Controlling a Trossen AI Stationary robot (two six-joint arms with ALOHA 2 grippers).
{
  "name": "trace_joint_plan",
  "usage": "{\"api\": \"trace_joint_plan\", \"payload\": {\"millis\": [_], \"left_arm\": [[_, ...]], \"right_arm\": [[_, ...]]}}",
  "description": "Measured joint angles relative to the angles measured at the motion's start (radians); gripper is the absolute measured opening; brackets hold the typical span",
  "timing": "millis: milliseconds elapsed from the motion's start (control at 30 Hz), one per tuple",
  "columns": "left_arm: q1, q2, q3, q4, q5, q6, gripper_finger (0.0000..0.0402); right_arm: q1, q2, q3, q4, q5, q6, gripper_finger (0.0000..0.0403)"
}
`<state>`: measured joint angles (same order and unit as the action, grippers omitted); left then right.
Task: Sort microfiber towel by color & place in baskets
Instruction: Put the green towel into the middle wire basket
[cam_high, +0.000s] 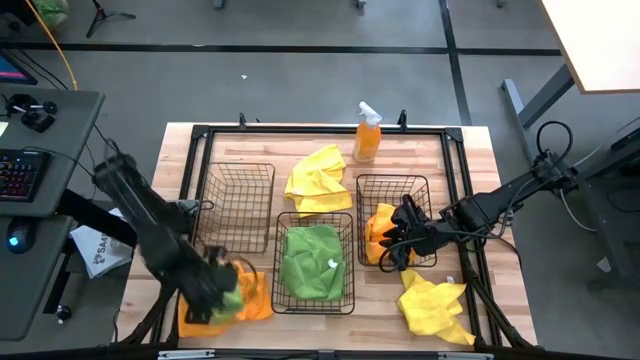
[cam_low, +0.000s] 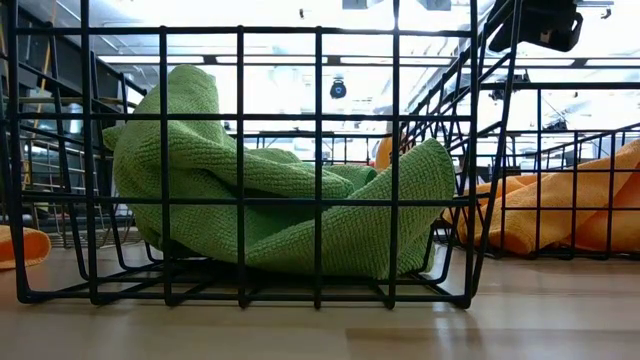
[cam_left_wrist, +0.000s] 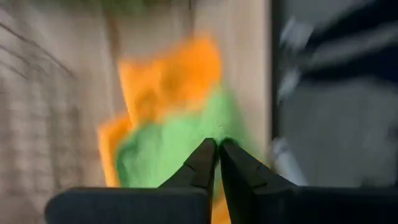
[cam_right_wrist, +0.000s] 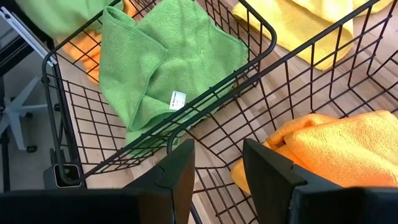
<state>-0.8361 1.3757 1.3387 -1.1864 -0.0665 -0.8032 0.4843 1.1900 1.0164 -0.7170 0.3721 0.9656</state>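
At the table's front left corner, the left gripper (cam_high: 215, 290) reaches down, fingers pinched together above a lime green towel (cam_high: 228, 297) lying atop an orange towel (cam_high: 252, 297). To its right, the middle basket (cam_high: 313, 305) holds a green towel (cam_high: 312, 260). Farther right, the right gripper (cam_high: 397, 243) hovers with fingers apart over the right basket (cam_high: 392, 182), partly hiding its orange towel (cam_high: 378, 228).

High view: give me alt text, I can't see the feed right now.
Three black baskets sit on a wooden table: left basket empty, middle basket holding a green towel, right basket holding an orange towel. The left gripper is closed above a green towel over an orange one; the right gripper hovers open over the right basket.
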Motion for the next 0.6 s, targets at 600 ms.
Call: {"api": "trace_joint_plan", "payload": {"millis": [600], "left_arm": [[0.347, -0.081, 0.467, -0.063, -0.261, 0.404, 0.0]], "right_arm": [[0.0, 0.0, 0.0, -0.005, 0.047, -0.05, 0.0129]]}}
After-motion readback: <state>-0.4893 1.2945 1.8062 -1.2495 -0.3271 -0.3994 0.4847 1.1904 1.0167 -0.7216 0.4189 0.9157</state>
